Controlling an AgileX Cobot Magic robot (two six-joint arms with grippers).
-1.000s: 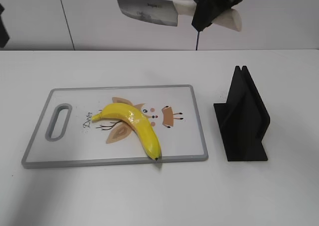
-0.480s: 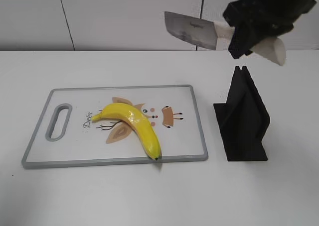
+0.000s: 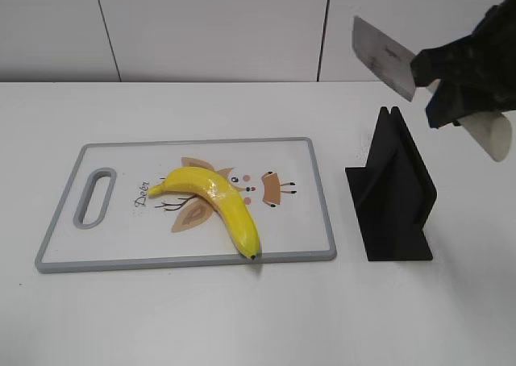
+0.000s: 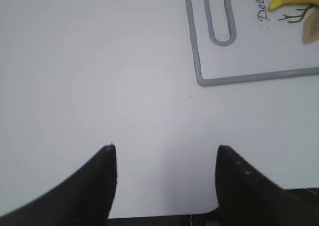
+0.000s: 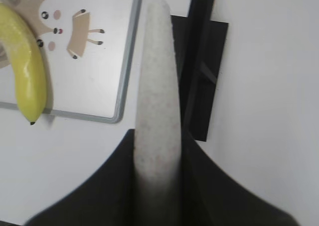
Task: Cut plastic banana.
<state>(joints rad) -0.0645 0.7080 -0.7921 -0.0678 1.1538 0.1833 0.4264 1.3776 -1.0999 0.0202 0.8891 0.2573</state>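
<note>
A yellow plastic banana [image 3: 214, 201] lies whole on the white cutting board [image 3: 121, 245], its tip over the front edge; it also shows in the right wrist view [image 5: 25, 69]. My right gripper [image 3: 461, 84] is shut on the cream handle of a knife [image 3: 385, 58] [image 5: 158, 106], held high in the air above the black knife stand [image 3: 393, 190], blade pointing left. My left gripper [image 4: 164, 156] is open and empty over bare table left of the board [image 4: 239, 76].
The black knife stand [image 5: 202, 71] stands on the white table right of the board. A white wall runs behind the table. The board has a grey rim and a handle slot [image 3: 94, 197] at its left end.
My right gripper has carried the knife to the right, from above the board to above the knife stand, and a little lower. The banana and board have not moved.
</note>
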